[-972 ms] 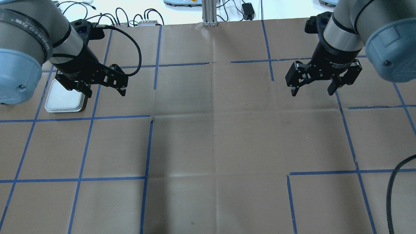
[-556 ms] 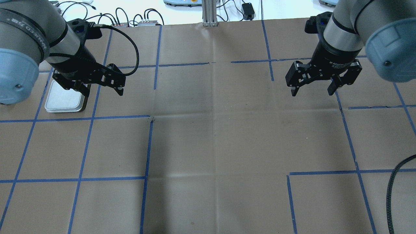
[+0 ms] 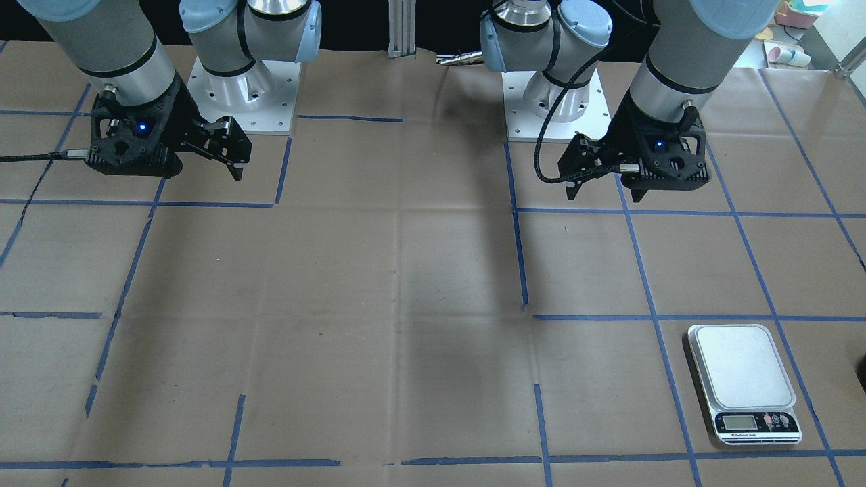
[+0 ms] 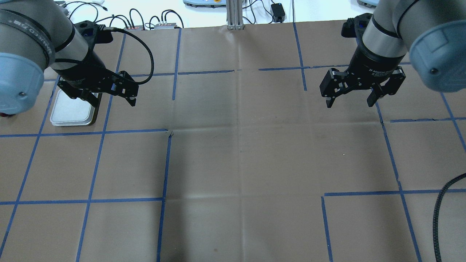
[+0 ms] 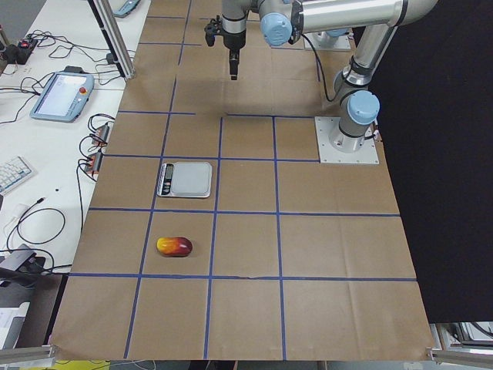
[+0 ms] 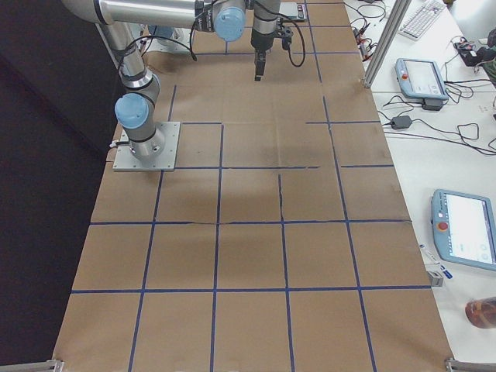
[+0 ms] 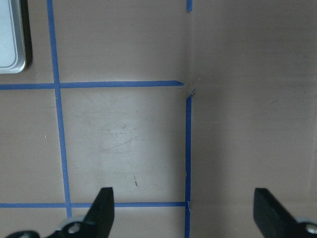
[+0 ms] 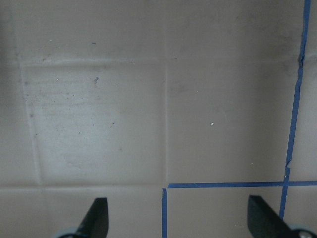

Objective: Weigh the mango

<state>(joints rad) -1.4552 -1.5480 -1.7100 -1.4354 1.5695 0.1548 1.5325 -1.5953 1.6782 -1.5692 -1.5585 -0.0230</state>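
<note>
Left pincer [image 4: 115, 105] agape, mango [image 5: 174, 247] near scale [image 5: 190, 177]

Brown paper [image 4: 240, 156] crossed by blue tape lines [image 4: 123, 199].
Beyond the paper's far edge stand a metal post [image 4: 233, 14], loose cables [image 4: 136, 11] and a small black adapter [image 4: 277, 10].

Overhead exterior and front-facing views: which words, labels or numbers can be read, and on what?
Nothing reads clearly enough to quote.
Scale: print around its display, too small.
Left arm's black band: white lettering, blurred.
Right arm's wrist: white print, blurred.
</note>
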